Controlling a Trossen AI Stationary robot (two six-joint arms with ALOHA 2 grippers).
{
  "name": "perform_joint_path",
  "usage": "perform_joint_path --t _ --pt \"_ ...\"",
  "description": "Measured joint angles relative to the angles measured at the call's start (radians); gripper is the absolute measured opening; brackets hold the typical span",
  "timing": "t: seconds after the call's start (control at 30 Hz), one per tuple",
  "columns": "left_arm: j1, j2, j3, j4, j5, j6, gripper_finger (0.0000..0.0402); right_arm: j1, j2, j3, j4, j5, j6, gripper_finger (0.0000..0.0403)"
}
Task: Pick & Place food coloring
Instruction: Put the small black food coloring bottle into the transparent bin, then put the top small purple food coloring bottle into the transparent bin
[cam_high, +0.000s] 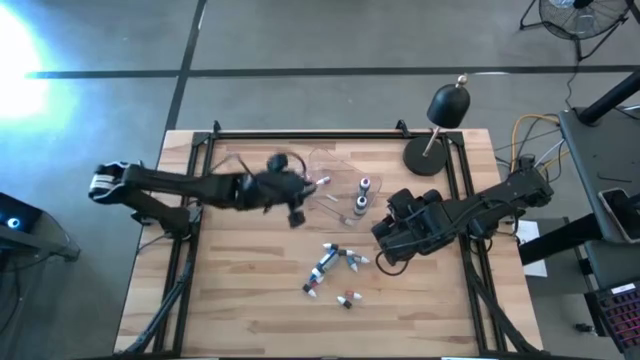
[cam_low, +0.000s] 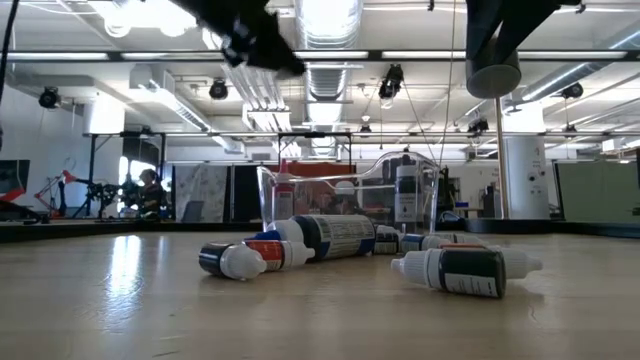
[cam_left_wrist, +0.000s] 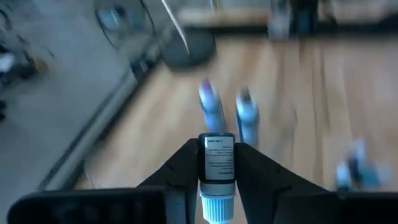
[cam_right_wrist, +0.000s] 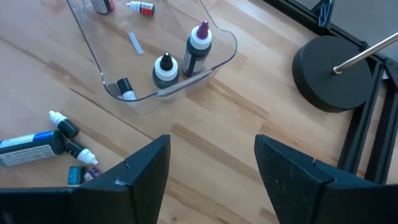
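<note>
My left gripper (cam_left_wrist: 217, 149) is high over the table, left of the clear tray (cam_high: 335, 165), and shut on one food coloring bottle (cam_left_wrist: 217, 163) with a white label and a pale cap. Two food coloring bottles (cam_right_wrist: 198, 48) (cam_right_wrist: 165, 70) stand upright in the tray's corner, and another (cam_right_wrist: 125, 89) lies beside them on the tray floor. Several more (cam_high: 330, 262) lie on their sides on the wood, toward the table's near edge. My right gripper (cam_right_wrist: 211, 142) hangs open above bare wood just right of the loose bottles, with nothing between its fingers. My left gripper pinches the bottle's labelled body (cam_left_wrist: 217, 171) between its two fingers. The bottle lies along the fingers, its pale cap (cam_left_wrist: 217, 205) pointing back toward the wrist. It is lifted clear of the table and the tray.
A black lamp with a round base (cam_high: 428, 155) stands at the table's far right corner. A black frame (cam_high: 300, 133) runs along the far edge and both sides. Bare wood lies along the near edge.
</note>
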Motion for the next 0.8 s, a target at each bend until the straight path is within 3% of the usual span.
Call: perform_joint_path --t 0.13,0.3,0.4,0.5,0.57,0.7,0.8 --pt "0.113 0.046 0.058 0.079 0.022 -0.015 0.0075 0.000 0.000 -0.008 0.002 0.004 0.008 0.0226" --pt "0.175 0.182 0.135 -0.005 0.063 -0.105 0.0092 0.000 0.000 -0.012 0.004 -0.012 0.007 0.0226" --pt "0.159 0.208 0.237 -0.084 0.066 -0.074 0.0121 0.001 0.000 -0.013 0.005 -0.023 0.006 0.0226" --pt "0.132 0.229 0.336 -0.252 -0.009 -0.048 0.0153 0.008 0.000 -0.015 0.008 -0.027 0.005 0.0226" --pt "0.098 0.225 0.390 -0.374 0.001 -0.025 0.0167 0.016 0.000 -0.020 0.023 -0.044 -0.008 0.0226" --pt "0.004 0.159 0.403 -0.477 0.141 -0.004 0.0176 0.033 -0.001 -0.080 0.163 -0.136 -0.214 0.0226" --pt "-0.065 0.137 0.331 -0.519 0.168 -0.054 0.0176 0.043 0.008 -0.175 0.349 -0.231 -0.424 0.0226"
